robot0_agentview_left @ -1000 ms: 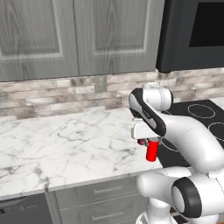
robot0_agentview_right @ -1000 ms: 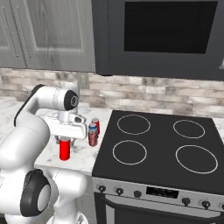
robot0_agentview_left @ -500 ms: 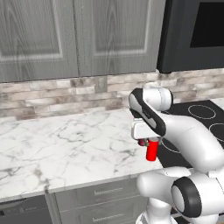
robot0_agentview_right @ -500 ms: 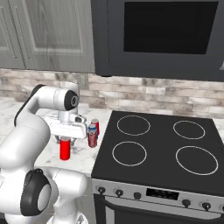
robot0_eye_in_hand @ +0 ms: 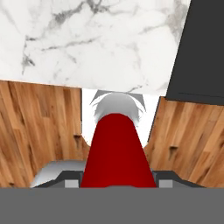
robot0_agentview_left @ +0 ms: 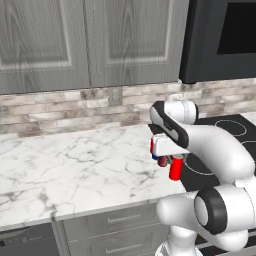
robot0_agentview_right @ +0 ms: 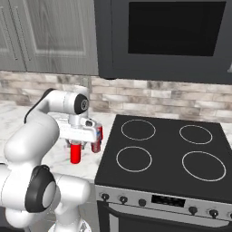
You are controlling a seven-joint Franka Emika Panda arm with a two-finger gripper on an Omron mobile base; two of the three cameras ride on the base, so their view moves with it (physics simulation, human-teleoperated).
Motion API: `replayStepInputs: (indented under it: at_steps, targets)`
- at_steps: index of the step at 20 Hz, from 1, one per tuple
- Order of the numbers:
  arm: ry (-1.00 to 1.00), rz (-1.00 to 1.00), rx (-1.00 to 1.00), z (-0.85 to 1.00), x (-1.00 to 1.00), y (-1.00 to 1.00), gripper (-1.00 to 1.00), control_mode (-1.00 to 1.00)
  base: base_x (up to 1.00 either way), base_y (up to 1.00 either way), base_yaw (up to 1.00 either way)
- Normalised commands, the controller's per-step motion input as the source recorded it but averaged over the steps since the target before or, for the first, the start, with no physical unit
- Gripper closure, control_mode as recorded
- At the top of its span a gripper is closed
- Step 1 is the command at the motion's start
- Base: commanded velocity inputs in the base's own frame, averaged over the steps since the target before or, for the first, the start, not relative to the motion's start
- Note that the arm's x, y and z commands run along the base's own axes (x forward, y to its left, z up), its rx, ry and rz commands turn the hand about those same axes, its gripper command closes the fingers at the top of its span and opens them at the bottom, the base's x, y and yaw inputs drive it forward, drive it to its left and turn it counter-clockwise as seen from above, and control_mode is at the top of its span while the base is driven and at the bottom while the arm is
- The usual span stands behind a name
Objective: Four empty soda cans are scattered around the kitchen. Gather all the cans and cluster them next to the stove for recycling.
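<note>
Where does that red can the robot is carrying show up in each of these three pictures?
Left base view: the red can hangs under the gripper, right of centre, beside the stove.
Right base view: the can is left of centre, just left of the stove.
Hand view: the can fills the lower middle.
Shared landmark: the black stove edge.

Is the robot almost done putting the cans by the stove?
Not quite. Other cans already stand on the marble counter beside the stove, partly hidden by the hand. The end effector is shut on a red can, held near the counter's front edge close to the stove. It still has to be set down.
</note>
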Motion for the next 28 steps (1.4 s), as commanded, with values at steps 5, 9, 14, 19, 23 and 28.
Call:
replayStepInputs:
  at_steps: [5, 9, 14, 19, 23, 28]
  targets:
    - [0.00, 0.00, 0.00, -0.19, 0.11, -0.08, 1.00, -1.00, 0.00, 0.00, 0.00]
    - [0.00, 0.00, -0.01, -0.18, 0.13, 0.00, 1.00, -1.00, 0.00, 0.00, 0.00]
    - [0.01, 0.00, 0.00, -0.20, 0.37, 0.00, 1.00, -1.00, 0.00, 0.00, 0.00]
    - [0.02, 0.00, 0.00, -0.19, 0.29, 0.00, 1.00, -1.00, 0.00, 0.00, 0.00]
    - [0.04, 0.00, 0.00, -0.16, 0.19, -0.01, 1.00, -1.00, 0.00, 0.00, 0.00]
    - [0.04, 0.00, 0.00, -0.17, 0.20, -0.04, 1.00, -1.00, 0.00, 0.00, 0.00]
